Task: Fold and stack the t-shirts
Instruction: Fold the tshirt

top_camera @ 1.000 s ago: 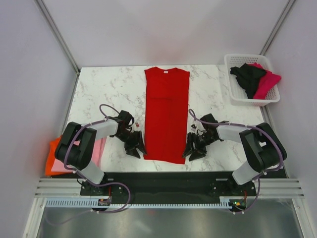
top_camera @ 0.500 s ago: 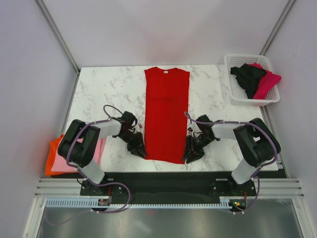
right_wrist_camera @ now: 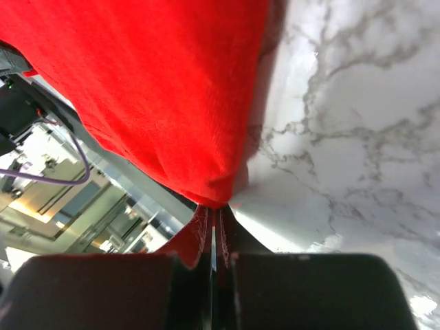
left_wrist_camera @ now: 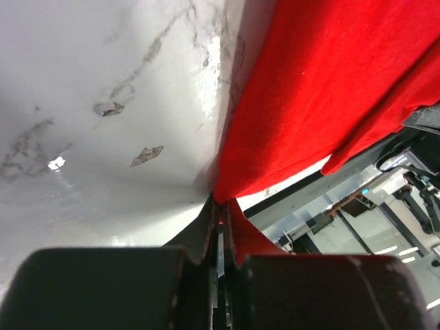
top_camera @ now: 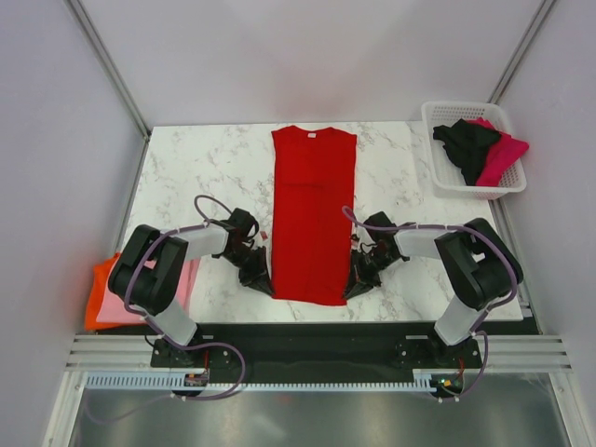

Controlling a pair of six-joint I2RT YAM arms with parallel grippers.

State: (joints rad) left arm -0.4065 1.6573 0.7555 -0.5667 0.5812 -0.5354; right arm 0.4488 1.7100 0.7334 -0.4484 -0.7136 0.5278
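Note:
A bright red t-shirt (top_camera: 313, 209) lies as a long narrow strip down the middle of the marble table, collar at the far end. My left gripper (top_camera: 264, 282) is shut on its near left corner; the left wrist view shows red cloth (left_wrist_camera: 309, 89) pinched at the fingertips. My right gripper (top_camera: 355, 284) is shut on the near right corner, with the red cloth (right_wrist_camera: 158, 89) bunched at its fingertips. Folded light pink (top_camera: 184, 279) and orange (top_camera: 97, 289) t-shirts lie stacked at the table's near left edge. Black (top_camera: 466, 144) and magenta (top_camera: 503, 154) t-shirts lie in the basket.
The white lattice basket (top_camera: 445, 184) stands at the far right corner, partly off the table. The table's near edge (top_camera: 372, 317) runs just behind both grippers. Bare marble (top_camera: 205, 168) flanks the red strip on both sides.
Both grippers closed on the red t-shirt's near corners. The shirt itself has not visibly moved.

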